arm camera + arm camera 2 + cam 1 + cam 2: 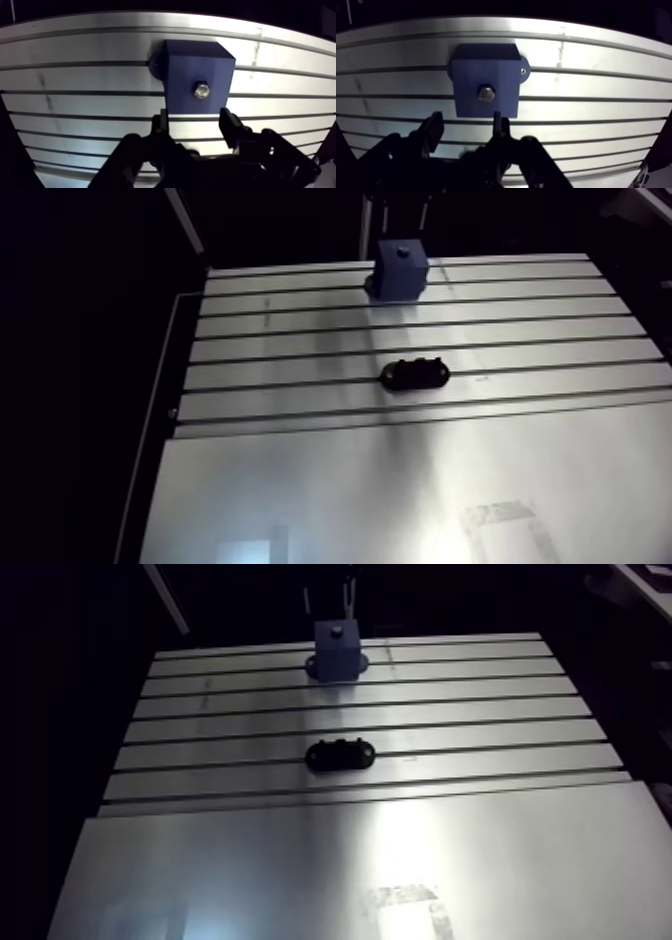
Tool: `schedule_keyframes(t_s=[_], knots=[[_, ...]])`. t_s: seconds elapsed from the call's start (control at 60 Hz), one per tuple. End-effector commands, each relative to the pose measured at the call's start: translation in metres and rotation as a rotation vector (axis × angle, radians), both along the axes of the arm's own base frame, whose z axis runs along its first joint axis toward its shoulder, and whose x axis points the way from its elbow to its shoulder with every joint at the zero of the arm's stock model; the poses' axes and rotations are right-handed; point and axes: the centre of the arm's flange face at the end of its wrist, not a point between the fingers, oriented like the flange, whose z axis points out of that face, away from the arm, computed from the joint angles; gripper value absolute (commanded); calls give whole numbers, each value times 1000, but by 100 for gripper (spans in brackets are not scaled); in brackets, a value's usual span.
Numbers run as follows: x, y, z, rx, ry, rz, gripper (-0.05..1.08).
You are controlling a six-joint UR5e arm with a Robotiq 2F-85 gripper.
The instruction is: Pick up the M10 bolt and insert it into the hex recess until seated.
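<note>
Your gripper point(196, 120) is spread and empty, just short of the block point(200, 65) at the far edge of the surface point(75, 80); the bolt point(201, 90) seems seated in it.

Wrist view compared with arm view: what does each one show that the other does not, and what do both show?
Only the wrist view: the gripper, open and empty. Only the arm view: a black oval part lying on the table, apart from the blue block. Both: the blue block, the bolt sitting in its top, and the slotted table.
</note>
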Motion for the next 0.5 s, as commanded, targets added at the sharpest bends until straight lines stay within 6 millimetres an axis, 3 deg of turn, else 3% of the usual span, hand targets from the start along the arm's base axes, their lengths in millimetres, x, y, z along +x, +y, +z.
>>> schedule_keyframes(t_s=[0.017,0.2,0.5], knots=[[-3,6,0,6,-2,-33,108],[-9,16,0,-1,3,-21,108],[-7,14,-6,-8,-17,-4,108]])
